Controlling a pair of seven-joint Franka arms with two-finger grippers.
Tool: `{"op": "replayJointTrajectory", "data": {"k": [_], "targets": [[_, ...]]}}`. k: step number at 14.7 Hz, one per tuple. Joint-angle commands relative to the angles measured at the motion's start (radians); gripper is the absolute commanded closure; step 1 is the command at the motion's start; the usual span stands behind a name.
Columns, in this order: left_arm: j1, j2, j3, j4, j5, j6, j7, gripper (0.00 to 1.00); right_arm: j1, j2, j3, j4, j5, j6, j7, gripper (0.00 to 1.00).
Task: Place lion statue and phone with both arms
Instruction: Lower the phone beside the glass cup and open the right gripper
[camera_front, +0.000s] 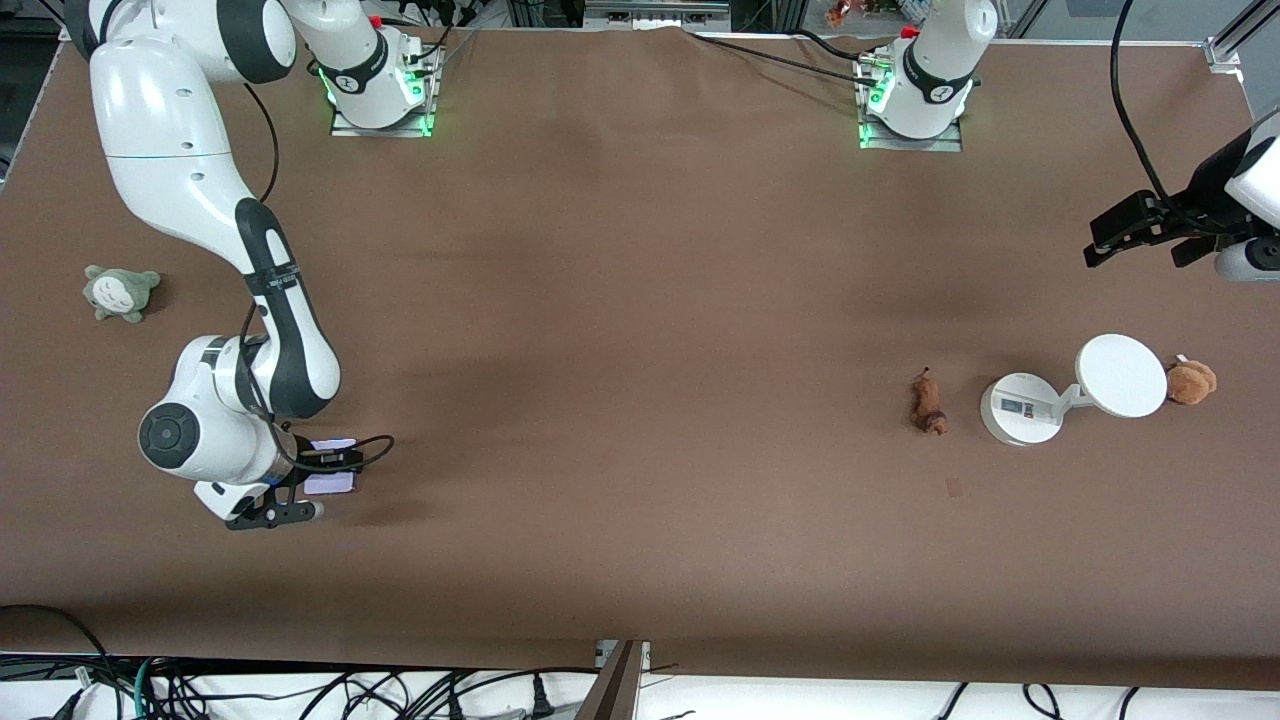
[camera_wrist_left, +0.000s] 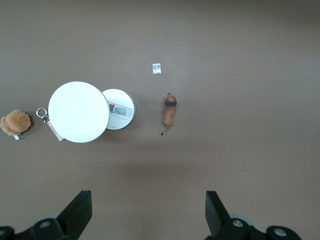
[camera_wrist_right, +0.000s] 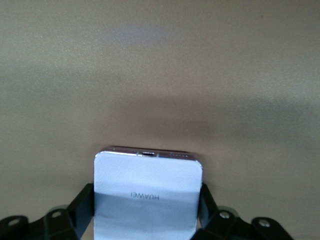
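R gripper (camera_front: 330, 466) low at the table (camera_front: 640, 300) near the right arm's end, fingers (camera_wrist_right: 84, 206) on both long edges of the phone (camera_wrist_right: 148, 197). Phone is pale lavender-white, brand lettering across its face; fingers sit right at its sides, but can't tell if they're pinching or just loosened, nor whether the phone rests on the table. In front view phone (camera_front: 330, 468) mostly hidden under the wrist.

L gripper (camera_front: 1150, 235) up in the air over the left arm's end of the table, fingers (camera_wrist_left: 77, 212) spread wide, nothing between them; arm waits.

Lion statue (camera_front: 929, 402) lies flat on the table, orange-brown w/ darker end, untouched, just beside the white round-based device (camera_front: 1020, 408) w/ disc. Fuzzy brown plush (camera_front: 1191, 381) lies just off the disc's edge, toward the left arm's end.

Grey-green plush (camera_front: 120, 291) sits toward the right arm's end, farther from front cam than phone.
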Motion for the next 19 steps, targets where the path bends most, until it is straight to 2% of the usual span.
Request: {"op": "replayJointTrajectory", "data": {"k": [1, 3, 5, 15, 19], "targets": [[0.003, 0.053, -0.012, 0.063, 0.048, -0.006, 0.003, 0.00, -0.004, -0.021, 0.003, -0.013, 0.005, 0.006, -0.004, 0.00], [-0.001, 0.056, -0.013, 0.073, 0.050, -0.009, -0.007, 0.00, 0.004, -0.055, 0.003, -0.016, 0.003, -0.016, -0.001, 0.00], [-0.004, 0.056, -0.016, 0.073, 0.050, -0.012, -0.008, 0.00, 0.001, -0.107, 0.002, -0.013, 0.012, -0.097, 0.004, 0.00], [-0.004, 0.055, -0.016, 0.073, 0.050, -0.028, -0.008, 0.00, 0.005, -0.517, 0.003, -0.014, 0.000, -0.680, 0.074, 0.00], [-0.003, 0.056, -0.016, 0.071, 0.050, -0.028, -0.008, 0.00, 0.005, -0.672, 0.003, -0.025, -0.021, -0.841, 0.076, 0.00]]}}
